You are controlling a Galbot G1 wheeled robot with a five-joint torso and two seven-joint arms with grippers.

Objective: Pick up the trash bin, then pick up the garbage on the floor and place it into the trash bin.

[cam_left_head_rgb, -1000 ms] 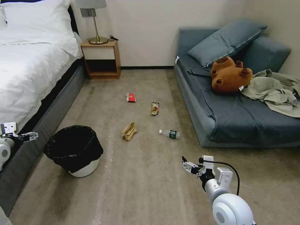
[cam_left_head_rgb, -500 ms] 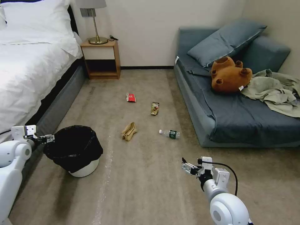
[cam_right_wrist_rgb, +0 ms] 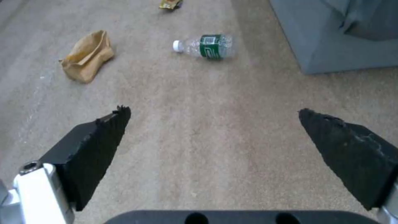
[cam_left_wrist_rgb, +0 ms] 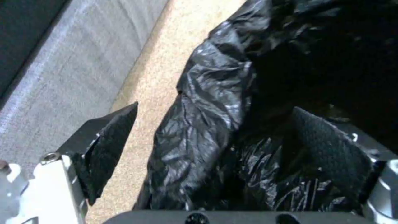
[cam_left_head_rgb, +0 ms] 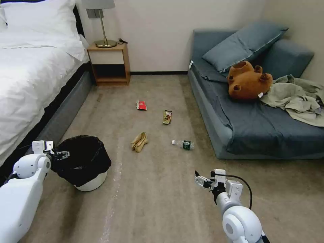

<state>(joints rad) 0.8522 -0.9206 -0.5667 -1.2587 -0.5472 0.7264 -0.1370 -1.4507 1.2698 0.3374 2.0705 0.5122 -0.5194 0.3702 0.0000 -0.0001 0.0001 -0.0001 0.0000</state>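
Observation:
The trash bin [cam_left_head_rgb: 88,182] is white with a black bag [cam_left_head_rgb: 81,158] over its rim, and it stands on the carpet beside the bed. My left gripper [cam_left_head_rgb: 64,155] is open at the bin's near-left rim. In the left wrist view the bagged rim [cam_left_wrist_rgb: 207,118] lies between the fingers [cam_left_wrist_rgb: 104,146], one outside and one inside the bin. The garbage lies ahead on the floor: a red packet [cam_left_head_rgb: 141,105], a gold wrapper [cam_left_head_rgb: 167,117], a tan paper bag [cam_left_head_rgb: 139,141] and a bottle [cam_left_head_rgb: 183,144]. My right gripper [cam_left_head_rgb: 199,179] hangs open over bare carpet, short of the bottle [cam_right_wrist_rgb: 207,46] and the paper bag [cam_right_wrist_rgb: 87,56].
The bed [cam_left_head_rgb: 30,74] runs along the left, close to the bin. A blue sofa [cam_left_head_rgb: 256,128] with a plush bear [cam_left_head_rgb: 248,81] and a cloth lines the right. A nightstand [cam_left_head_rgb: 108,64] with a lamp stands at the far wall. Open carpet runs down the middle.
My left arm has swung from beside the bed towards the bin, and its gripper has reached the rim. The right gripper has drifted slightly lower and left.

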